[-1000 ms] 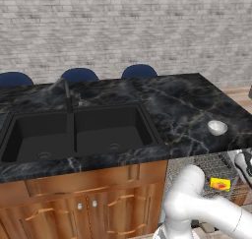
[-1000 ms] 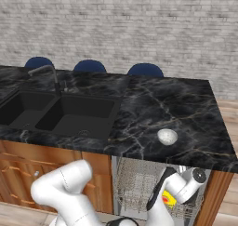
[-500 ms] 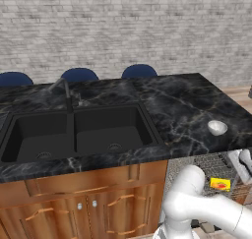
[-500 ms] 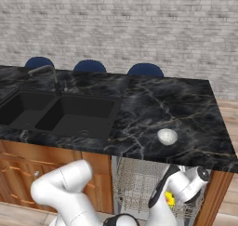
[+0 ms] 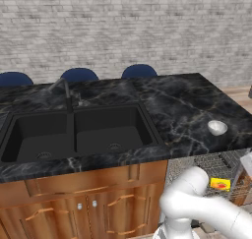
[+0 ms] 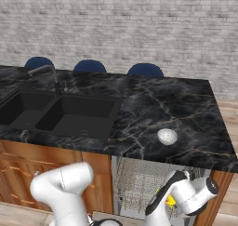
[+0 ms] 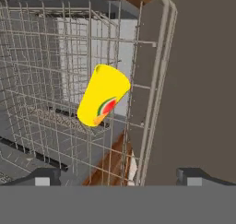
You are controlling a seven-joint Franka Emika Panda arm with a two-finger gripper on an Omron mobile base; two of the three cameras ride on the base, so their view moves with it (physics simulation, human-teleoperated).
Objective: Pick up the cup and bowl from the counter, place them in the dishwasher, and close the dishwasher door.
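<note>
Resting spot of the cup [image 7: 102, 95]: it lies tipped on its side in the grey wire rack [image 7: 50, 71], near the middle of the hand view. It is yellow with a red and green mark. In the left base view it shows as a yellow patch [image 5: 219, 184] at the lower right.
Gripper [image 7: 117, 174]: its two dark tips [image 7: 42, 176] sit far apart at the bottom of the hand view, with nothing between them. It is wide open and does not touch the cup.
Bowl [image 5: 217, 128]: small and pale, it sits on the counter [image 5: 182, 100] at the right of the left base view, near the front edge. In the right base view [image 6: 167, 136] it is just right of the middle.
Dishwasher [image 6: 139, 188]: its racks show under the counter, at the bottom of the right base view. The white arm [image 6: 186, 197] reaches down in front of it.
Sink [image 5: 74, 132]: black, with two tubs, at the left of the left base view.
</note>
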